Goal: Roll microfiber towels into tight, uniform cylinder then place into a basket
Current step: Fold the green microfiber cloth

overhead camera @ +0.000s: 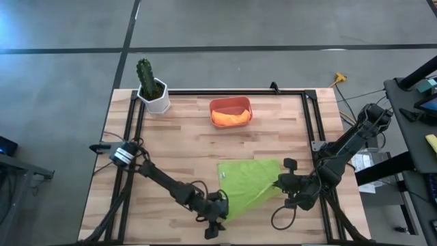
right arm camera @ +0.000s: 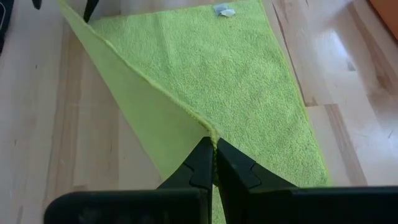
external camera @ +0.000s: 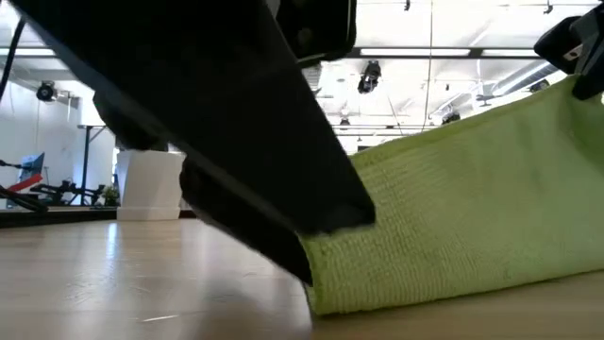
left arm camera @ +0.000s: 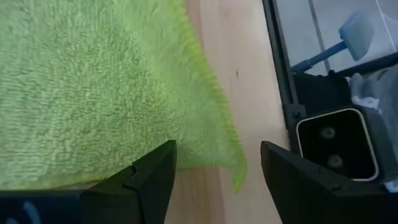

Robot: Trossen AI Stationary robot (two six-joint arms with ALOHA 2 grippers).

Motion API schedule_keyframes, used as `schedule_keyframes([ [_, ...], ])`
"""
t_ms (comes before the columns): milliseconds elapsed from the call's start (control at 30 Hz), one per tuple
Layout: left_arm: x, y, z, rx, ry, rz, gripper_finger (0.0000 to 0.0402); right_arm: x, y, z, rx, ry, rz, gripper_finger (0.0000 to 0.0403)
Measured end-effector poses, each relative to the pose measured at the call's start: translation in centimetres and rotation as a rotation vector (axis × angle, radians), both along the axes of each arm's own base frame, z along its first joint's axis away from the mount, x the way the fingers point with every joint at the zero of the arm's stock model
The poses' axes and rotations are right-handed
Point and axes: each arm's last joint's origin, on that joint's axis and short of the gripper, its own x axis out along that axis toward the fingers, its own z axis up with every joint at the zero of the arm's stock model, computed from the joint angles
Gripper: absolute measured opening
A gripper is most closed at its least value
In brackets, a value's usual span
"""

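Note:
The lime green towel lies on the table's near right part, with its right side raised. My right gripper is shut on its right edge. My left gripper is open at the towel's near left corner, which lies between its two fingers in the left wrist view. The orange towel sits bunched inside the salmon-red basket at the far middle. My right gripper pinches the towel's hemmed edge between its two shut fingers, coming slanted down from the table's right side. That edge is lifted off the table and the cloth slopes down to the part still lying flat. My left gripper's fingers flank the corner; I cannot tell whether they touch it.
A white pot with a green cactus stands at the far left corner. A black frame rail runs along the table's right side, and another along the far edge. Bare wood lies left of the towel.

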Motion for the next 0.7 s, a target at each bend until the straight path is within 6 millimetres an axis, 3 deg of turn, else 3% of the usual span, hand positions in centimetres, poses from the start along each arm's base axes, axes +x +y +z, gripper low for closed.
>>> schedule_keyframes([
  [367,0.07,0.56,0.5,0.019,-0.023,0.038,0.0211,-0.01,-0.01,-0.01,-0.001,0.002,0.001,0.0009],
  [700,0.07,0.77,0.35,0.037,-0.023,0.026,0.0107,-0.06,0.05,-0.05,0.015,0.02,0.013,0.0009],
])
